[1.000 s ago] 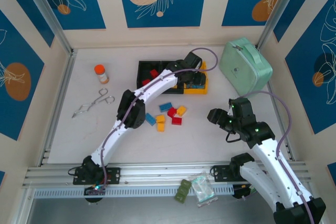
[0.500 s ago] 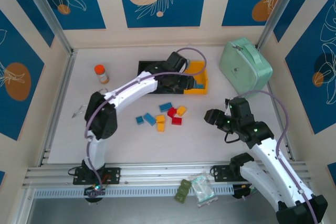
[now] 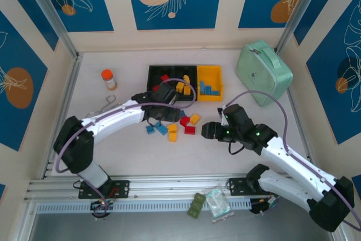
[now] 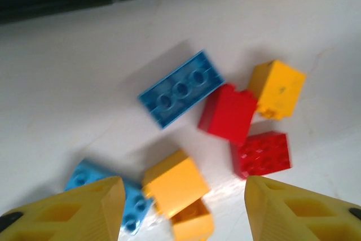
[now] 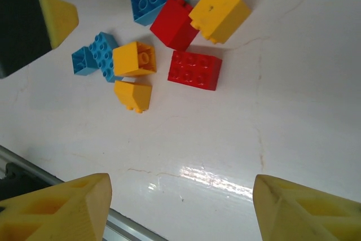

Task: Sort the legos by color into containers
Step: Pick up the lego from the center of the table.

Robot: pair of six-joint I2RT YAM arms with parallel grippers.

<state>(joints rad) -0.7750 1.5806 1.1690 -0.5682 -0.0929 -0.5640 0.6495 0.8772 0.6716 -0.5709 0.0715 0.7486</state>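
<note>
The left pincer point(image 3: 161, 112) hangs spread and empty over the loose legos point(image 3: 190, 130) in the top view, its arm reaching in from the left. I judge it is placed there to choose a brick. The right pincer point(image 3: 206, 131), also spread and empty, sits just right of the pile, probably held off so the 2 arms do not clash. Behind the pile stand the 3 containers point(image 3: 150, 80): red bricks in the left black one, yellow in the middle black one, blue in the yellow bin point(image 3: 221, 86). About 8 bricks lie unsorted, so the job looks about half done.

From the left wrist, the left pincer point(image 4: 181, 207) shows both yellow tips wide apart, with nothing held. A long blue brick point(image 4: 180, 88) lies just beside a red block point(image 4: 228, 114). A yellow brick point(image 4: 175, 182) sits nearest, between the tips, and looks the likeliest pick.

From the right wrist, the right pincer point(image 5: 180, 201) frames the same pile from farther off. A flat red brick point(image 5: 194, 69) lies closest to it, while 1 finger point(image 5: 53, 18) of the left pincer hovers beside the small blue bricks point(image 5: 93, 55).
</note>
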